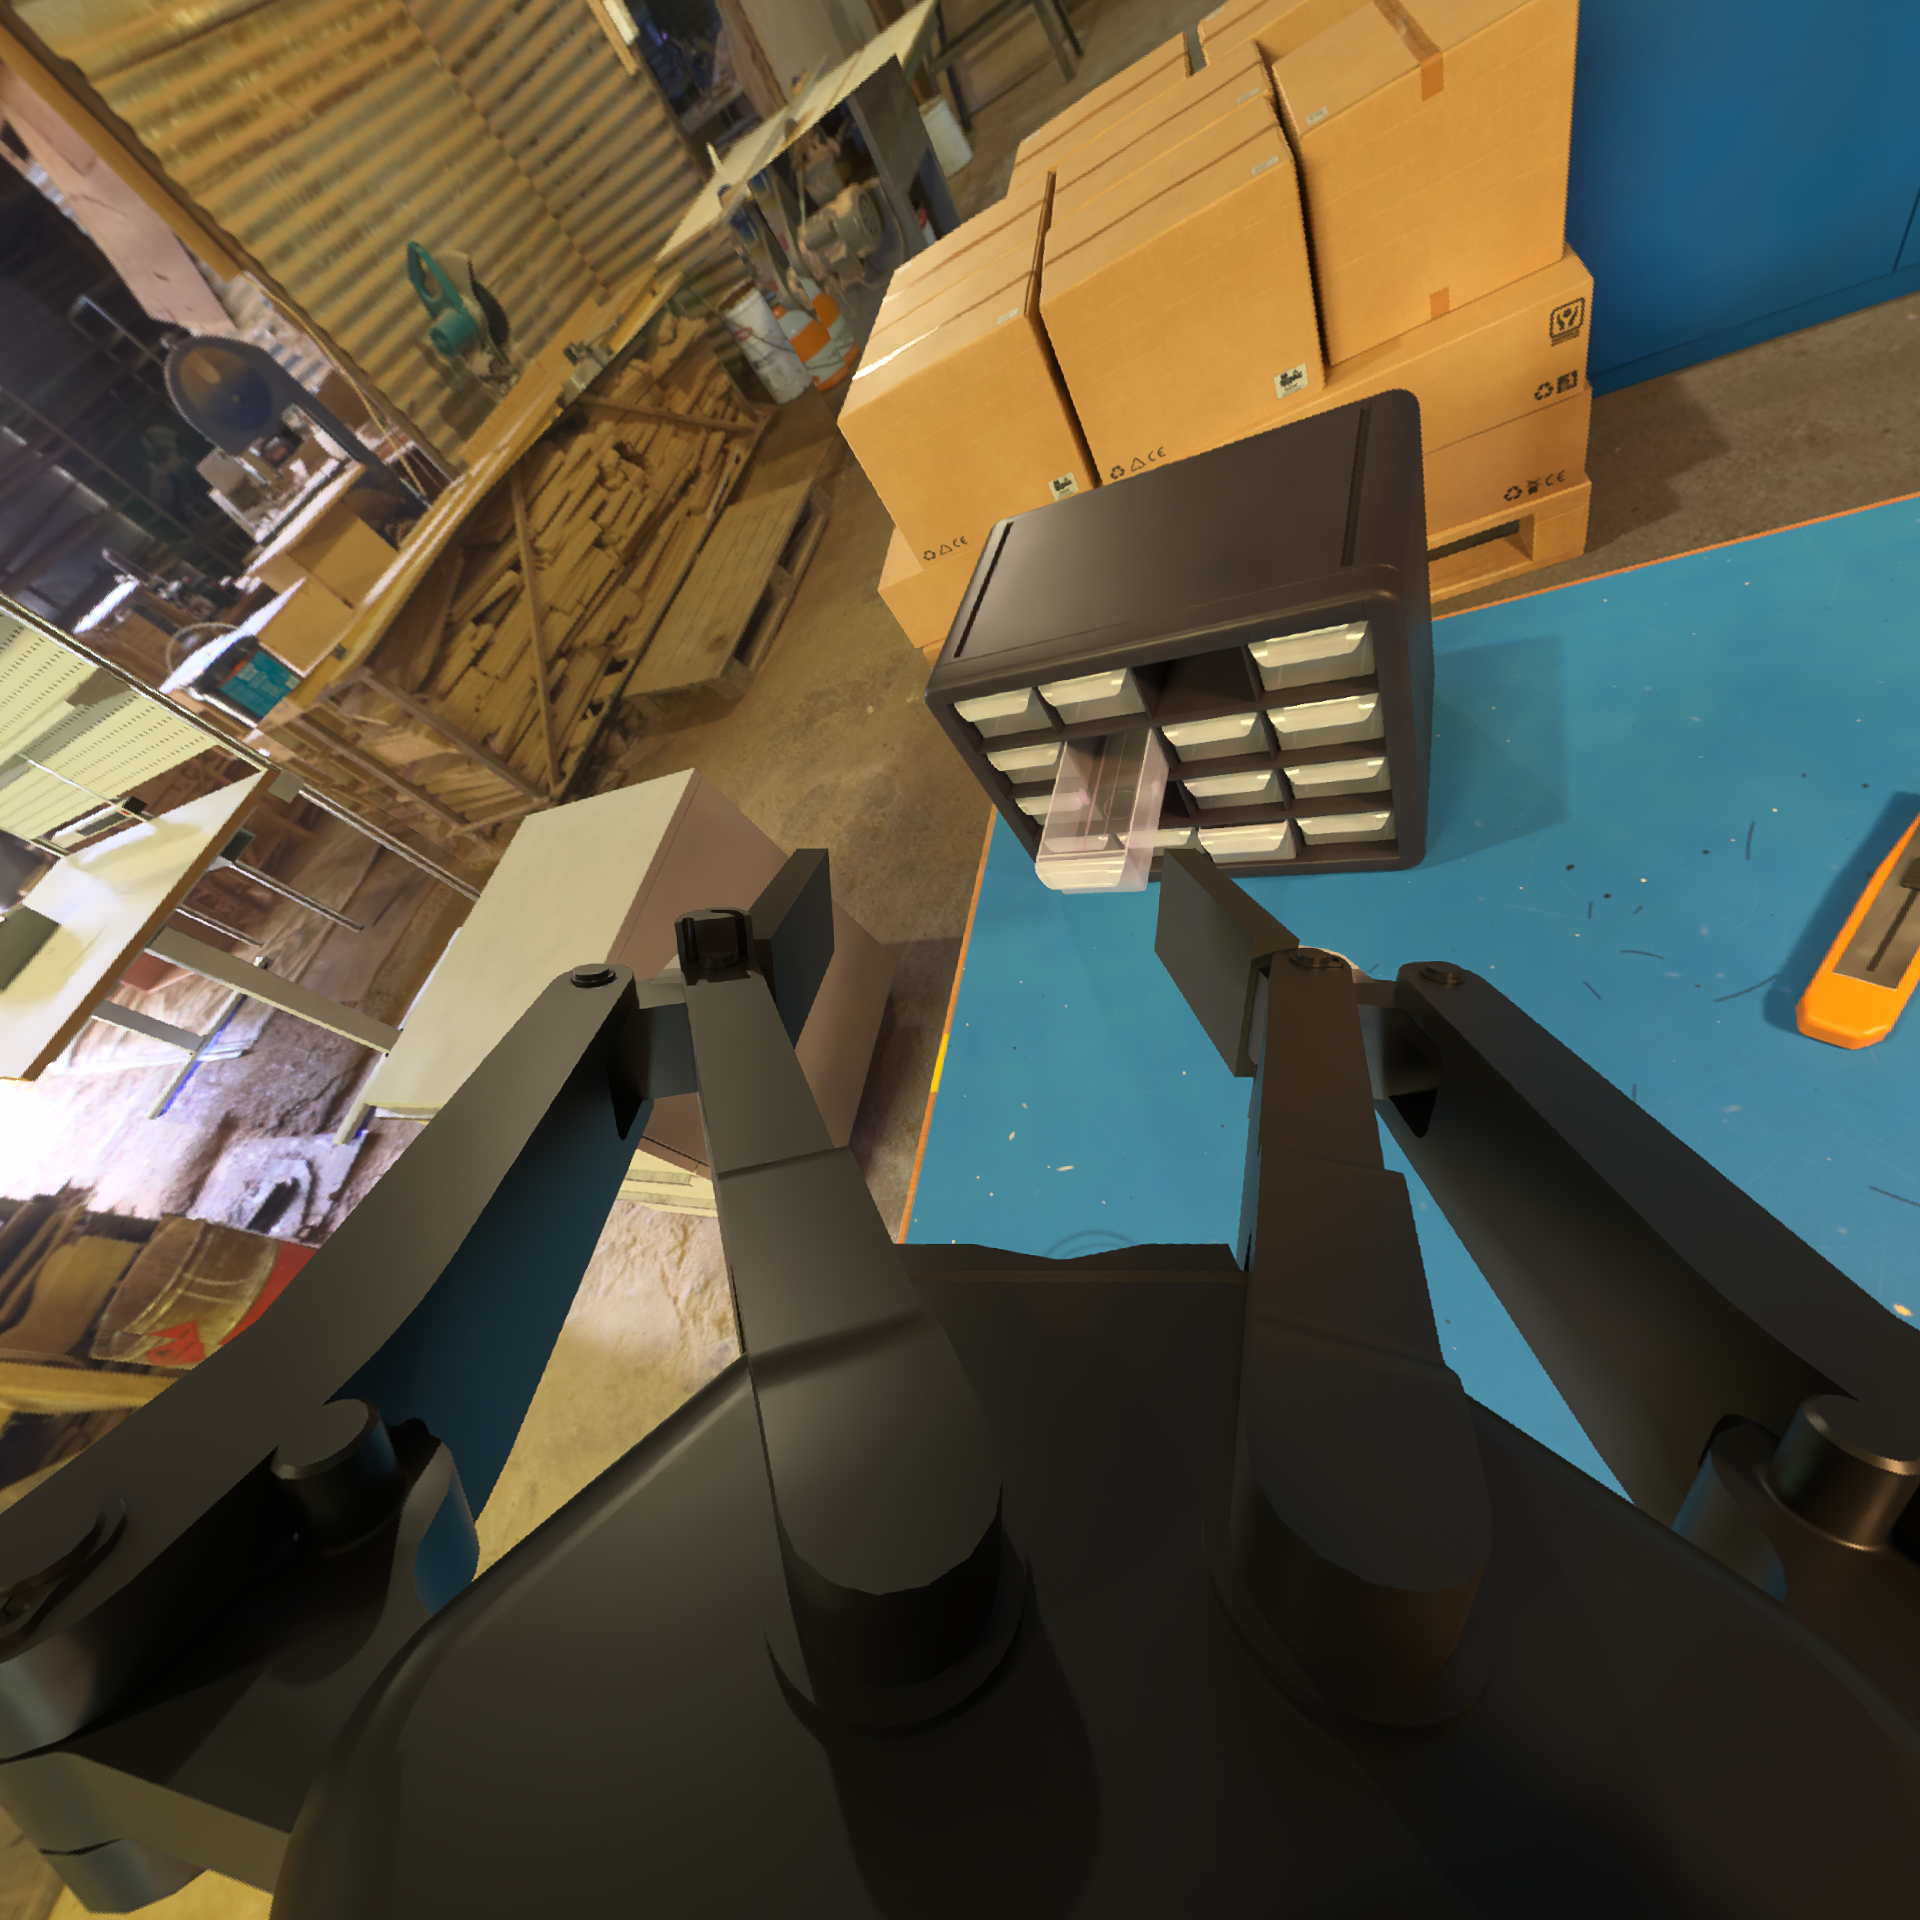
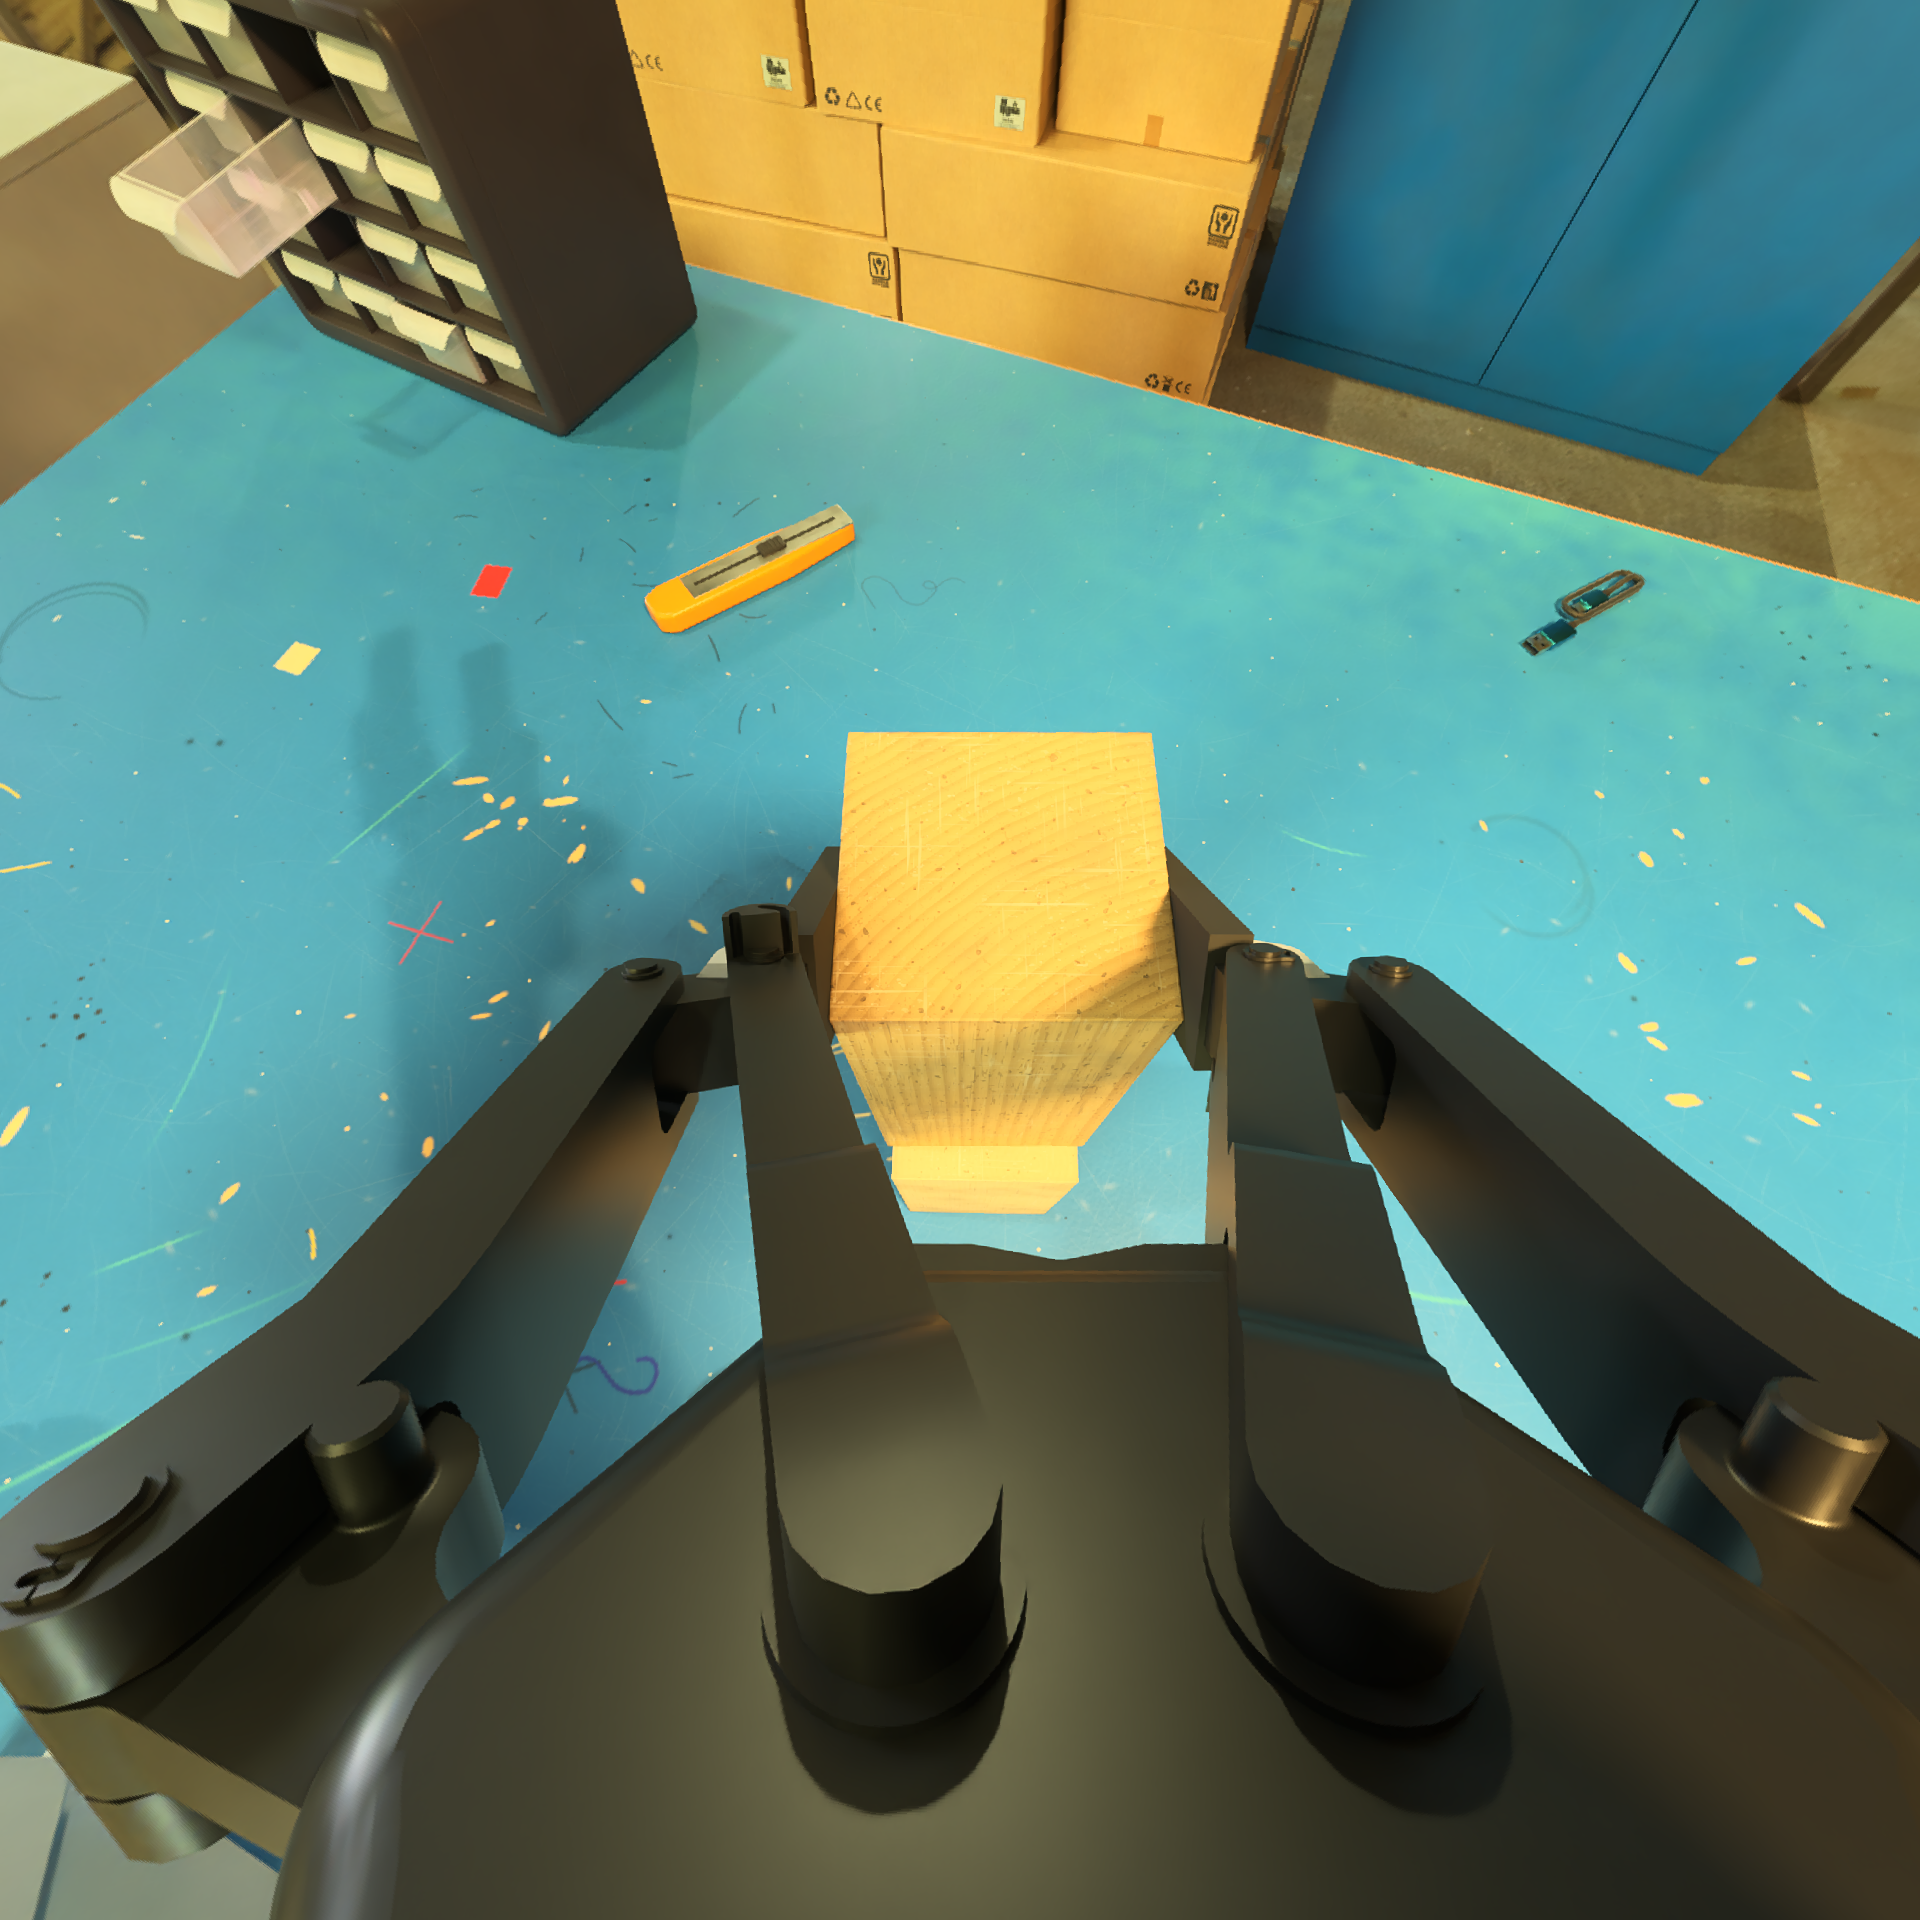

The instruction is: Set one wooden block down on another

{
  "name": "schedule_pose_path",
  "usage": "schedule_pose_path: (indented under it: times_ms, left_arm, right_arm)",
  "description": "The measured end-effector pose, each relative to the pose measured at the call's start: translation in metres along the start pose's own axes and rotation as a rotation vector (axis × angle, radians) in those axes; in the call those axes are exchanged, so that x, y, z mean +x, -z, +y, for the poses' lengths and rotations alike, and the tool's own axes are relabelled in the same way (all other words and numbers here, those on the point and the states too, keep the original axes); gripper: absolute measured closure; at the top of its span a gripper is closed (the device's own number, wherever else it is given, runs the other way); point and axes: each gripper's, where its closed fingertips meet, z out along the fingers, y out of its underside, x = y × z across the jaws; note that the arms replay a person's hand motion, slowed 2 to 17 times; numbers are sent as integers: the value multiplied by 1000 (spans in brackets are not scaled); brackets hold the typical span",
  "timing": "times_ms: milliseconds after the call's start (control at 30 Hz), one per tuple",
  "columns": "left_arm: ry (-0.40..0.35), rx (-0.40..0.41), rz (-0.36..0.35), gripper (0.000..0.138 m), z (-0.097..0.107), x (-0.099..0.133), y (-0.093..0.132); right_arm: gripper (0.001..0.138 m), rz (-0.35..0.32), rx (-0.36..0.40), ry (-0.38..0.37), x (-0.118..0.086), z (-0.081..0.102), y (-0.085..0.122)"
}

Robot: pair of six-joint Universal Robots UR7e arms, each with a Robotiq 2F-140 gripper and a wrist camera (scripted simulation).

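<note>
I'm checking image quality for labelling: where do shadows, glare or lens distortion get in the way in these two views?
Left wrist view: no visible bending curves the table edge; bright glare at the left edge washes out the floor. Right wrist view: the right pincer shades the held wooden block at its near corner; two finger-shaped shadows darken the table left of it.

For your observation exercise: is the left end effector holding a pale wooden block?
No, the left end effector is open and empty above the blue table.

a workshop; timber stacks (image 1: 613,540); cardboard boxes (image 1: 1174,301); scuffed workbench (image 2: 1143,582)
</note>
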Motion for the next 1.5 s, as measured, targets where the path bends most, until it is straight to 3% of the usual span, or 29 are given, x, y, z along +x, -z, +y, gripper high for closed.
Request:
schedule_pose_path:
  times_ms: [467, 1500]
  left_arm:
    - [9, 27, -29, 55, -10, -10, 7]
    - [8, 39, -23, 52, -14, -3, 10]
  right_arm:
    - [70, 0, 0, 0, 0, 0, 0]
    - [70, -1, 1, -1, 0, 0, 0]
